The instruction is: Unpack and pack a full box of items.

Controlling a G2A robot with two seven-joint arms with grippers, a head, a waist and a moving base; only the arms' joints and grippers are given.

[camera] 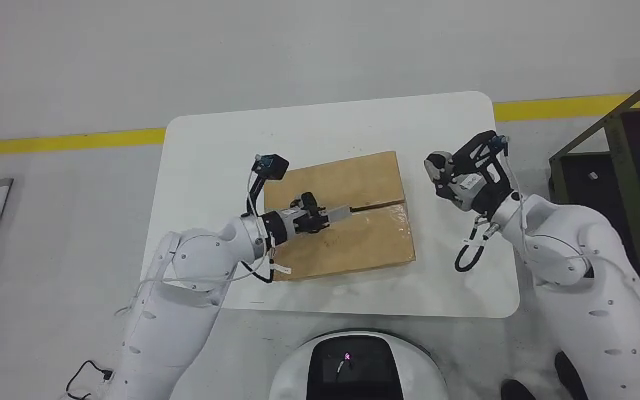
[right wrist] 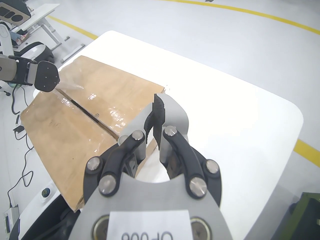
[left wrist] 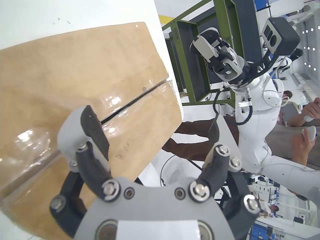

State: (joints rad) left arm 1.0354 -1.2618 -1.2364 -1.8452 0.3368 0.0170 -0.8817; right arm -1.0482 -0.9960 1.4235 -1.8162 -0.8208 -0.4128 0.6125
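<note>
The cardboard box (camera: pixel 360 180) lies flaps-up at the middle of the white counter (camera: pixel 210 160), with glossy tape along its seam. The left tool (left wrist: pixel 152 116) is over that seam, fingers spread wide and empty. The right tool (right wrist: pixel 158 106) hangs just right of the box, fingers pressed together on nothing.

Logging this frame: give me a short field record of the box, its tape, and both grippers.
box: closed cardboard, lying flat on the white table
seam: flaps meet down the middle, with clear tape over it
left gripper: open, above the seam near the box's middle; contact unclear
right gripper: shut, empty, held over the table beside the box
task stage: box not yet opened
</note>
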